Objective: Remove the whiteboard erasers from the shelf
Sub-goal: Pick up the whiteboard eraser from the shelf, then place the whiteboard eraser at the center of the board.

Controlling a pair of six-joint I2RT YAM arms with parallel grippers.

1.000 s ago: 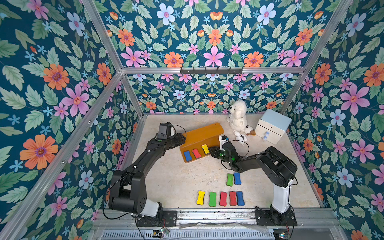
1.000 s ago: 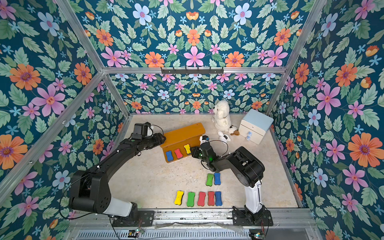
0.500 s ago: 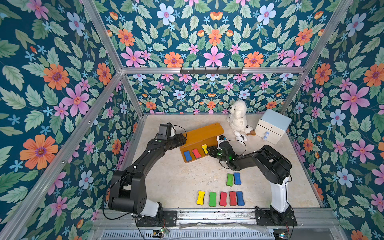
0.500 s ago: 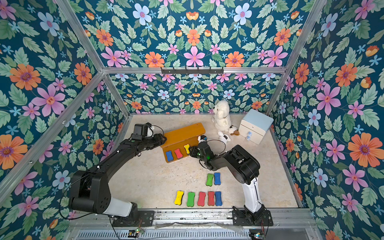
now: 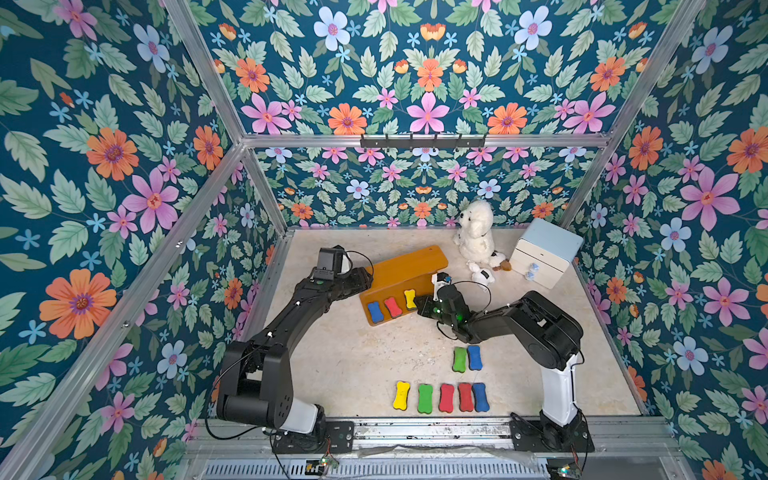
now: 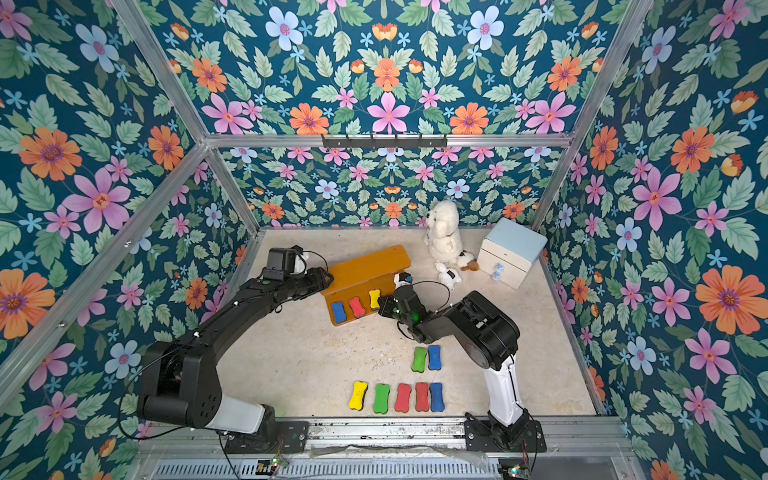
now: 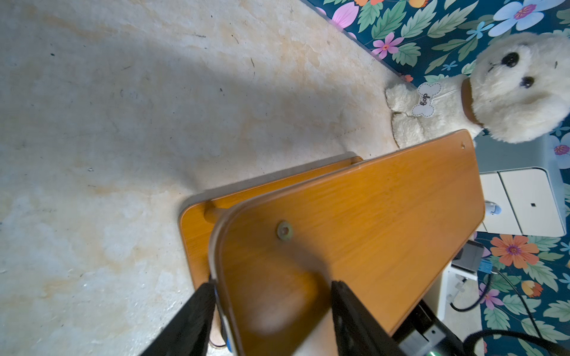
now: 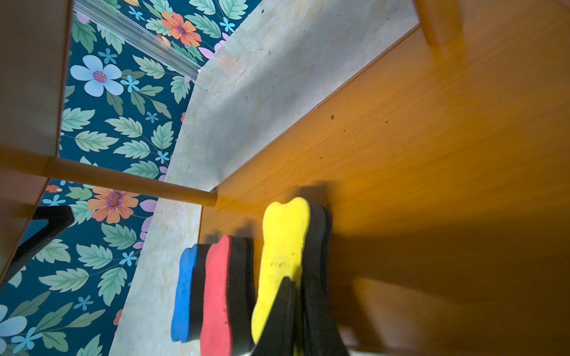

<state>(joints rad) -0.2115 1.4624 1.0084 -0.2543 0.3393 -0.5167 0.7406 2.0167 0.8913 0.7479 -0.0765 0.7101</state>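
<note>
Right claw (image 8: 296, 292) is pinched on the yellow eraser (image 8: 283, 243), at frame centre on the shelf (image 5: 405, 266), lower step, beside the red eraser (image 5: 392, 306) and blue eraser (image 5: 375, 312). A second ago it stood part open. My left claw (image 7: 273, 296) straddles the shelf end, half wide; grip unclear.

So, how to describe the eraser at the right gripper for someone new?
Find the orange-brown wooden shelf. On its lower tier lie a blue eraser, a red eraser and a yellow eraser in a row. Pick the yellow one, at the end, with the right gripper shut on it.
</note>
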